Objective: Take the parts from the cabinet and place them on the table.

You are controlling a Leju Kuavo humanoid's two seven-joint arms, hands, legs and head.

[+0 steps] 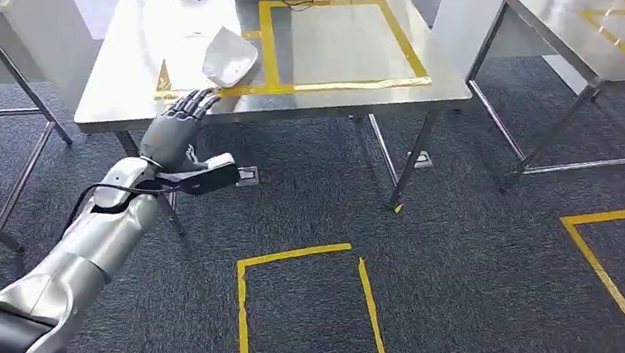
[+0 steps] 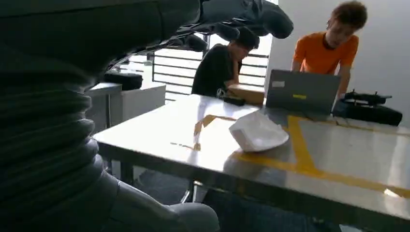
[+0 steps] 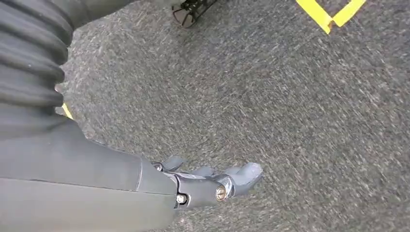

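Steel table (image 1: 134, 64), unlabelled white part (image 1: 231, 56), empty left hand (image 1: 178, 119) near

Table (image 1: 132, 97): brushed metal, glossy, yellow tape (image 1: 332, 85) near its front edge. Part (image 1: 230, 57): white, matt. Carpet (image 1: 469, 262): grey, rough. Left hand (image 1: 176, 121): metallic grey.

No text, brand, number or sign can be read in any view. A pale sticker and a small yellow one are seen on the back of the laptop lid (image 2: 302, 90) at the far side of the worktop (image 2: 159, 133), but whatever is printed on them is too blurred to be made out.
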